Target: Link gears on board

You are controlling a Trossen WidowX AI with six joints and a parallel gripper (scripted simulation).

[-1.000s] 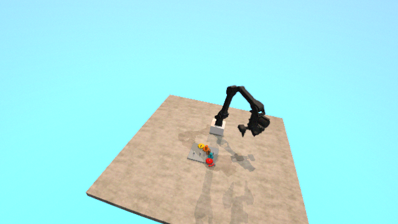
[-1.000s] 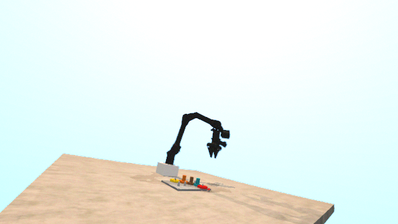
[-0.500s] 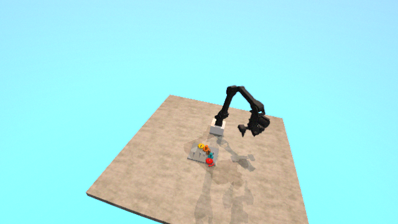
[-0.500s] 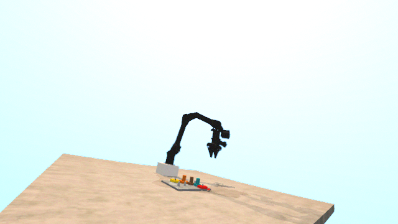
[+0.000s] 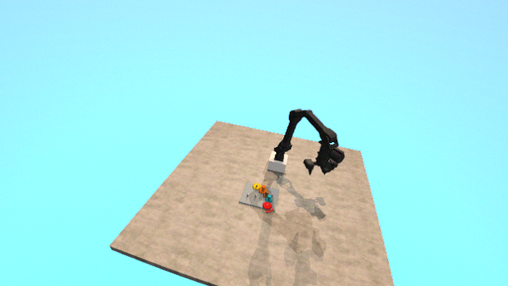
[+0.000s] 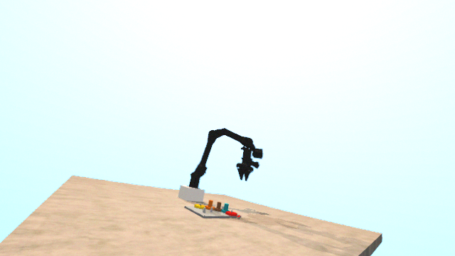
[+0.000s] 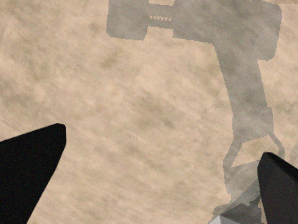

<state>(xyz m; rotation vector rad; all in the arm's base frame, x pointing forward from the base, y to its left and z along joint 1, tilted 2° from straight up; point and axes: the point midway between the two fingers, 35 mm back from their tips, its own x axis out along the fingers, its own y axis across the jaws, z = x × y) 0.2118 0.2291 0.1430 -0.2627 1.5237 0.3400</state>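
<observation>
Arm (image 5: 290,129) (image 6: 207,151) matte black throughout, slim straight links joined by thicker, rounded joints; blocky black housing (image 5: 337,155) (image 6: 257,153) juts from the wrist; gripper (image 5: 317,173) (image 6: 244,179) (image 7: 164,149) likewise black, its two fingers wedge-shaped, tapering to blunt tips; base block (image 5: 276,166) (image 6: 191,193) pale grey-white, box-shaped; small screws or lettering too fine to resolve

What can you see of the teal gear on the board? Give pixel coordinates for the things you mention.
The teal gear (image 5: 269,198) (image 6: 226,207) has a smooth-looking, plastic-like teal body with an upright post-like handle. It stands on the grey board (image 5: 247,201) (image 6: 205,216), between the brown gear (image 6: 219,206) and the red gear (image 5: 267,206) (image 6: 232,213). Nothing grips it; the open pincer (image 6: 244,179) is well above. Its teeth, whether it meshes with its neighbours, and whether it sits fully flat are too small to tell.
</observation>
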